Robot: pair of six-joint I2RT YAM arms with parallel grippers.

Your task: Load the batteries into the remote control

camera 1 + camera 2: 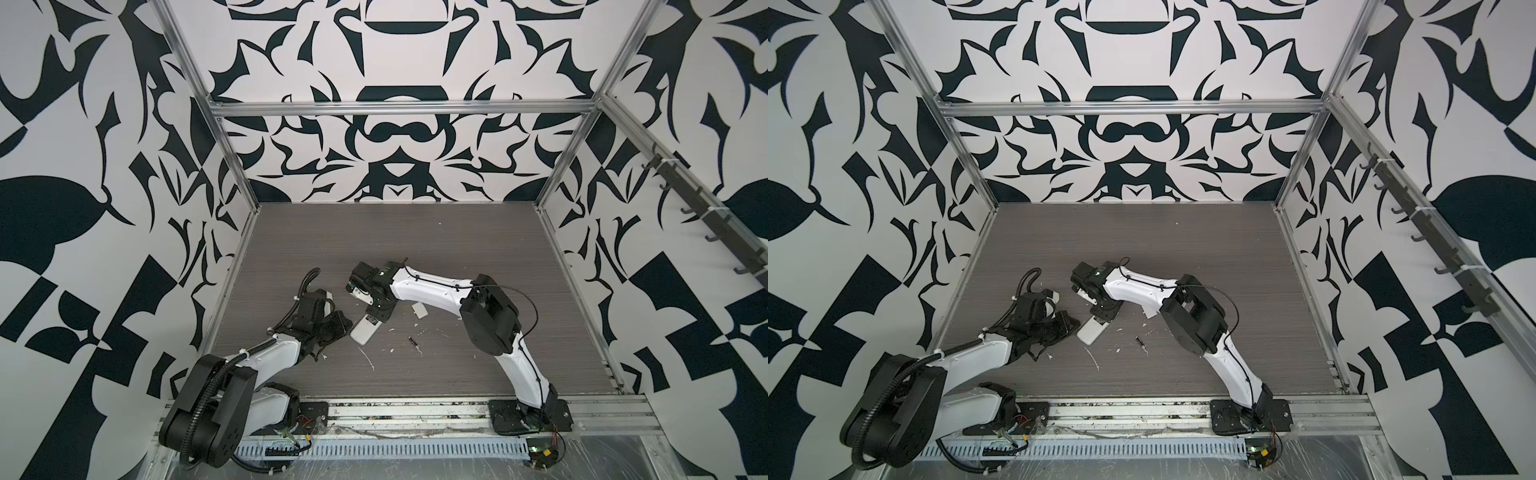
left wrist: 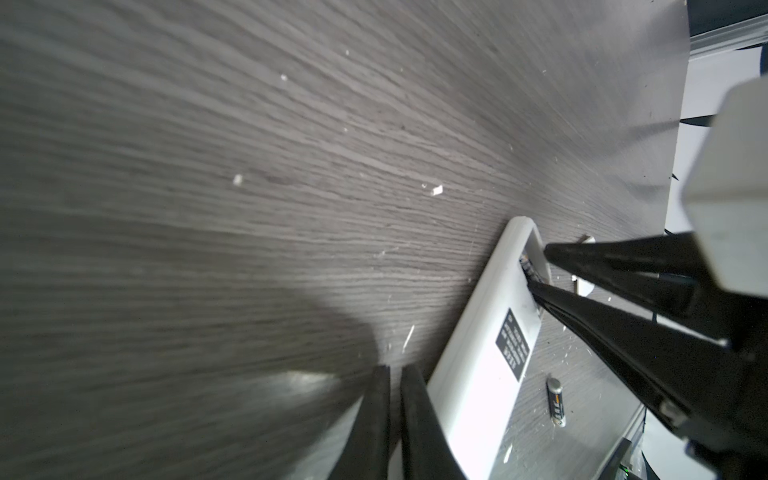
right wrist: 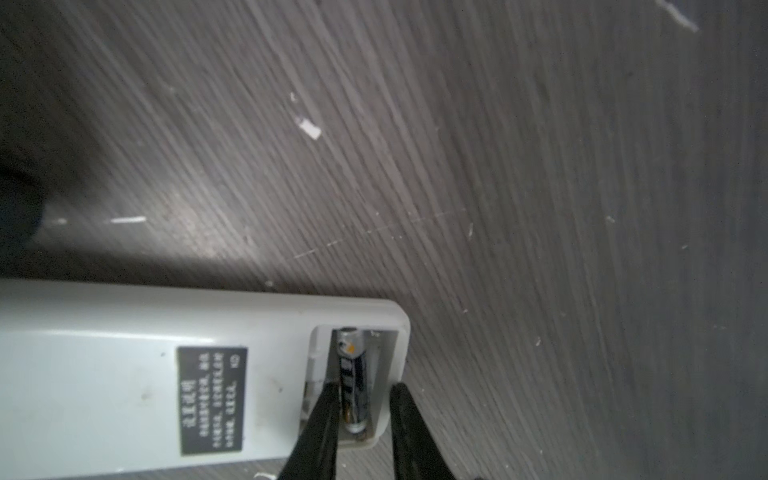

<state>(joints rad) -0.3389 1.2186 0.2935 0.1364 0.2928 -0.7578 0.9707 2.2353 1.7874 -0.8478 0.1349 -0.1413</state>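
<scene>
The remote control [image 1: 365, 330] is lying back-up on the tabletop [image 1: 415, 241]. Its black label [image 3: 212, 399] is showing, and its battery compartment [image 3: 384, 365] is standing uncovered at the end farther from my arm bases.

I am holding my right end effector [image 3: 365, 388] directly over that compartment. Its jaws are standing partly apart and gripping nothing. One battery [image 3: 353, 382] is sitting inside the compartment, toward the label side, lying across the remote's width. In the right wrist view it is showing between my two fingers [image 3: 320, 424]: one finger is sitting right beside it, and the other is standing off it by the remote's end wall.

The second battery [image 1: 412, 341] is lying loose on the tabletop, apart from the remote and to its right in both top views, among white scraps [image 1: 368, 357]. The small white cover plate [image 1: 419, 309] is lying beside my right forearm, clear of the remote.

I am resting my left end effector [image 2: 395, 370] low at the remote's other long side, near the end away from the compartment. Its jaws are pressing almost together and holding nothing. The tips are sitting just beside the white rim — whether they are touching it I cannot tell.
</scene>
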